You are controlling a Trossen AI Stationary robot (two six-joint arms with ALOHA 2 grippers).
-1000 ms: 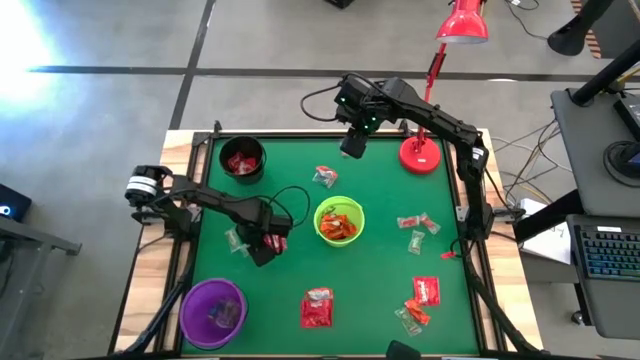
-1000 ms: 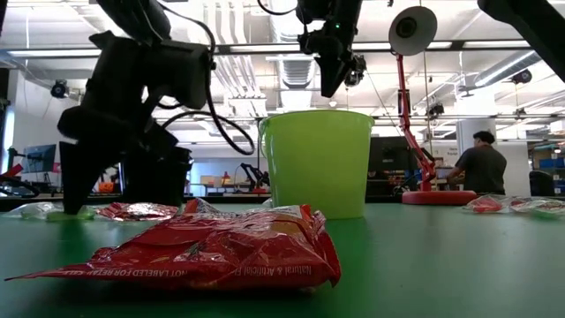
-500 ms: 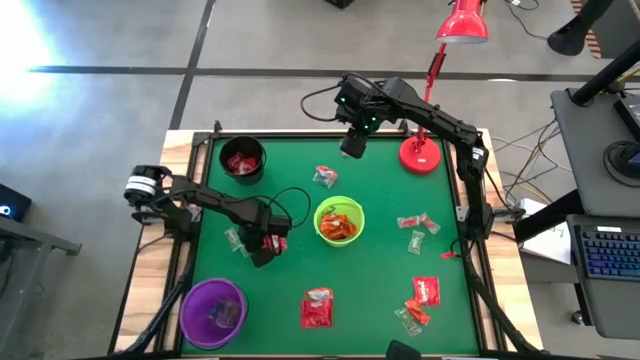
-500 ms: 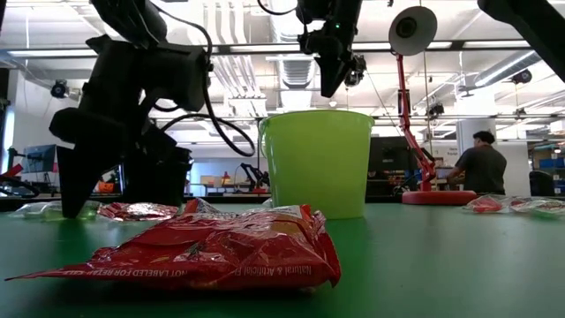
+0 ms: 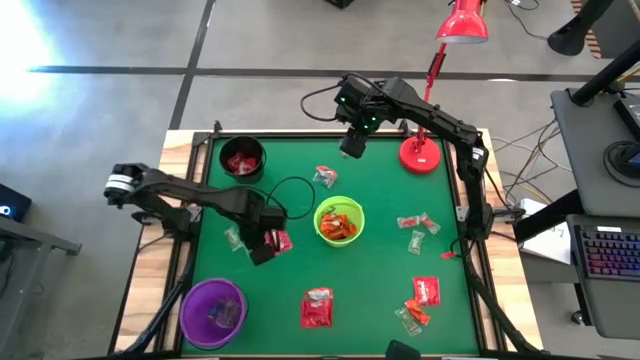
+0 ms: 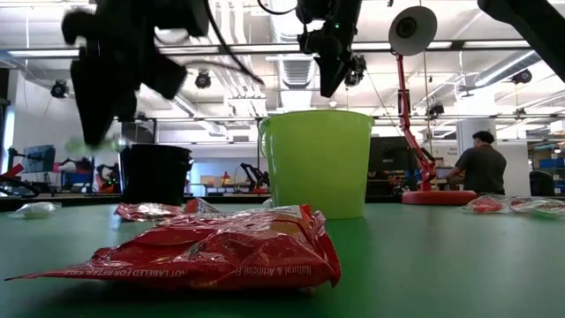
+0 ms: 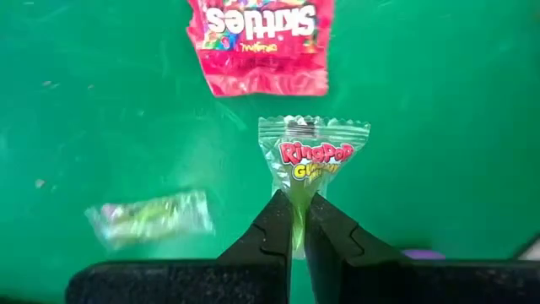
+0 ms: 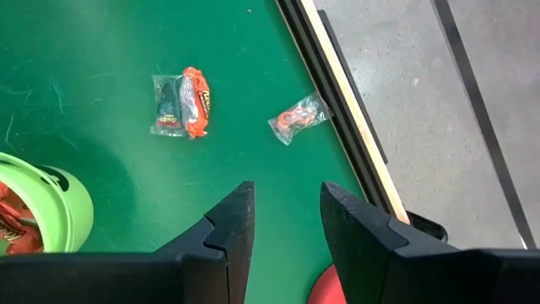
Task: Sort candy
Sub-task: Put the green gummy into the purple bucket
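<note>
My left gripper (image 7: 297,203) is shut on a clear green-tinted Ring Pop candy packet (image 7: 314,152) and hangs above the table's left middle (image 5: 263,247). Below it a red Skittles packet (image 7: 260,42) and a pale twist wrapper (image 7: 148,218) lie flat on the green mat. The black bowl (image 5: 243,158), lime-green bowl (image 5: 339,222) and purple bowl (image 5: 213,312) each hold some candy. My right gripper (image 5: 352,148) waits open, high over the far edge, above two loose candies (image 8: 181,103) (image 8: 297,118). My left gripper pinches the packet around its middle between its two fingers, coming from above and pointing steeply down. The packet lies roughly level across the fingertips with its wide crimped end (image 7: 314,127) out to one side, clear of the mat, as the low view also shows (image 6: 93,143).
More candy lies at the right (image 5: 415,222), near right (image 5: 425,292) and near middle (image 5: 317,308), and one piece beyond the green bowl (image 5: 325,177). A red lamp's base (image 5: 420,155) stands at the far right. A person stands in the room behind.
My left gripper has risen straight up from the mat with the clear green packet, which now hangs clear of the table. The Skittles packet and the pale wrapper have stayed where they lay.
</note>
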